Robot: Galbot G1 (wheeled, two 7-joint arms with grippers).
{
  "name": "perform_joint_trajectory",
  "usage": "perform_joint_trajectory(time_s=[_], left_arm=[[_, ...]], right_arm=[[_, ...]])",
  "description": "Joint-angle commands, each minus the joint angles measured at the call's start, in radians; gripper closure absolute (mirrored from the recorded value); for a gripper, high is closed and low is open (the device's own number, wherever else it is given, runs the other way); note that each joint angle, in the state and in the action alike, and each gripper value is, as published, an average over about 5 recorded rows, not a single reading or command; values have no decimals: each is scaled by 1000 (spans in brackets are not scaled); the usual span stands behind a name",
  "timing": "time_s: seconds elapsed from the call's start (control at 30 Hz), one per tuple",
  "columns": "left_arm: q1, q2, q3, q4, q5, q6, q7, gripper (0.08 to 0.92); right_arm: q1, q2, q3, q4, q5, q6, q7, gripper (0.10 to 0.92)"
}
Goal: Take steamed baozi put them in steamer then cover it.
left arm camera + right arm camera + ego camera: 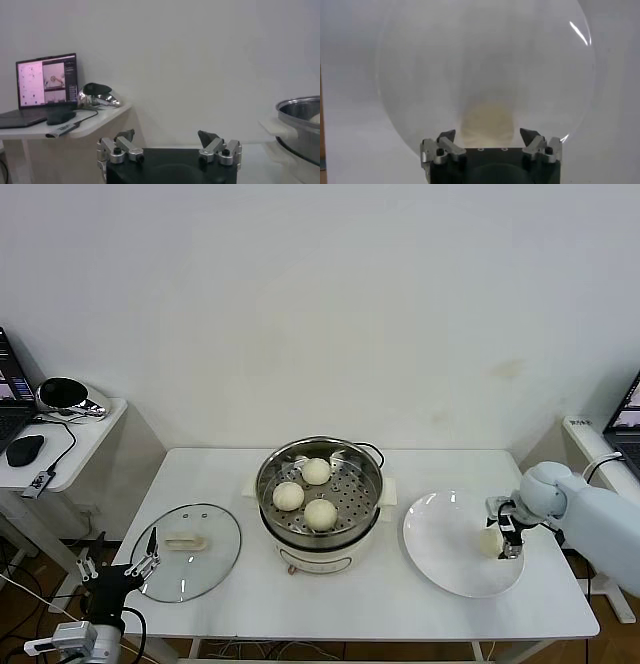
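While three steamed baozi (304, 494) sit in the steamer (320, 504), I have my right gripper (507, 534) over the white plate (445, 549) at the fourth bun (491, 540).

From the right wrist camera I see that gripper's fingers (445, 136) spread wide with the bun (487, 125) between them, neither clearly touching it, so nothing is gripped. My left gripper (143, 565) hangs at the surface's (400, 609) near left edge, just touching the rim of the cover (188, 551) in the head view, its fingers (125, 135) apart and empty. That glass cover lies flat left of the steamer, which stands uncovered.
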Motion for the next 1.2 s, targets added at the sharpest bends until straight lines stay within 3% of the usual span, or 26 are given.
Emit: perform_joint_trajectory(time_s=[0.03, 0.4, 0.57, 0.7, 0.93, 1.2], left_arm=[[-1, -1, 1, 1, 0, 0, 0, 177], [-2, -1, 0, -7, -1, 0, 0, 177], [-5, 2, 0, -11, -1, 2, 0, 177], [-9, 4, 6, -10, -1, 2, 0, 177], [-21, 8, 20, -2, -1, 5, 0, 177], [-33, 13, 23, 7, -3, 6, 0, 177]], right_arm=[[-28, 24, 27, -31, -26, 3, -10, 328], [58, -7, -22, 9, 9, 15, -49, 469], [246, -51, -135, 89, 111, -16, -54, 543], [477, -46, -282, 141, 230, -47, -57, 539], [934, 105, -613, 234, 543, -163, -7, 527], [1026, 352, -712, 236, 791, -316, 107, 524]])
